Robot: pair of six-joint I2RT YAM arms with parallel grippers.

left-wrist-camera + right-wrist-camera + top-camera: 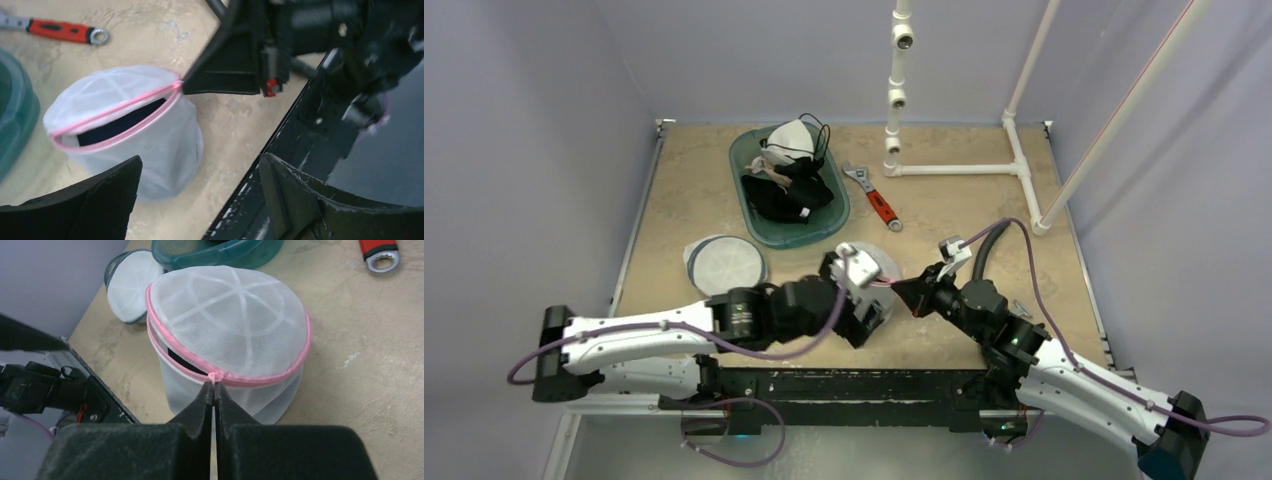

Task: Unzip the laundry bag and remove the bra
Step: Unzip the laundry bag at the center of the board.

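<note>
Just off the near end of the teal tub (774, 235), on the arms' side of it, the white mesh laundry bag (227, 335) stands upright, a short drum with a pink zipper (180, 347) running round its lid. The right gripper (214, 390) has its jaws pressed together on the zipper pull (214, 377), at the bag's wall farthest from the tub. From the pull, the teeth have parted along the stretch that curves toward the left arm. The rest of the rim looks closed.

Through that slit a dark fabric (120, 125) shows, presumably the bra, though its shape cannot be made out. It sits inside the bag.

The left gripper (200, 162) hangs with its jaws spread wide and nothing between them, apart from the bag. The slit faces it almost squarely. The slit's long axis runs slantwise across that claw's view, from the tub side up to the pinched pull.

The left arm is therefore the better placed to reach in. The gap looks narrow, so the right claw may need to draw the pull further round first.
</note>
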